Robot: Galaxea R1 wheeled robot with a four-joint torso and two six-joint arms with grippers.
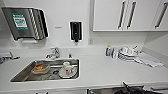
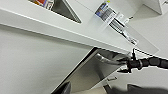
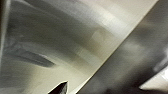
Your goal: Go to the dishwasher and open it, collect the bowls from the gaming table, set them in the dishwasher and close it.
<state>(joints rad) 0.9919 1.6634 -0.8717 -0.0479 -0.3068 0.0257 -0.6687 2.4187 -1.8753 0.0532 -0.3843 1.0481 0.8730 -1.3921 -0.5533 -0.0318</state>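
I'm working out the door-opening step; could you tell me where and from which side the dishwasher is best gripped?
I'd take the dishwasher by the curved metal bar handle near the door's top edge, just under the counter. It stands off the steel panel, so fingers could probably close around it from the front. The right gripper is already at that handle; the door looks tilted ajar.

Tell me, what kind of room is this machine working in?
Most likely a shared office kitchenette: a steel sink with used dishes set in a white counter, a paper towel dispenser and soap dispenser on the wall, and white cabinets overhead.
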